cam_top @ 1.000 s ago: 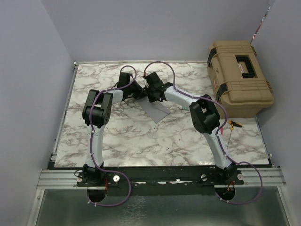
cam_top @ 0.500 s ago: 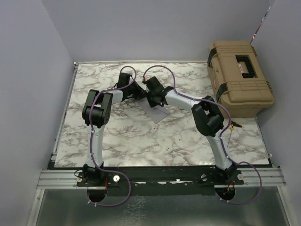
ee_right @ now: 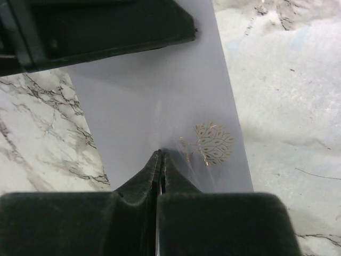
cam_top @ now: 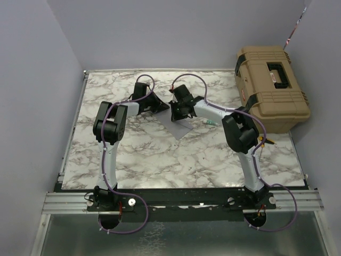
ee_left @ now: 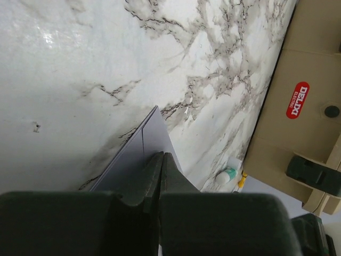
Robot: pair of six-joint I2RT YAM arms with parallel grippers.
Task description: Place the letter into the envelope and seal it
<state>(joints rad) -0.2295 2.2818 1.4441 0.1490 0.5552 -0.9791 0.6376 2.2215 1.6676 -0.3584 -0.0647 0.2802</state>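
The grey-lavender envelope lies flat on the marble table, back of centre. In the right wrist view the envelope shows a small gold tree print. My right gripper is shut, its tips resting on the envelope's face beside that print. My left gripper is also shut, with its tips down on the envelope near one corner. From above, the left gripper and right gripper meet over the envelope's far end. The letter shows in no view.
A tan toolbox sits at the table's back right corner. A white and green glue stick lies between the envelope and the toolbox, and shows again as the glue stick. A small yellow-black tool lies right of the right arm.
The right arm has swung to the right and its gripper has slid a little across the envelope. The glue stick has come into sight. The left arm has stayed put.
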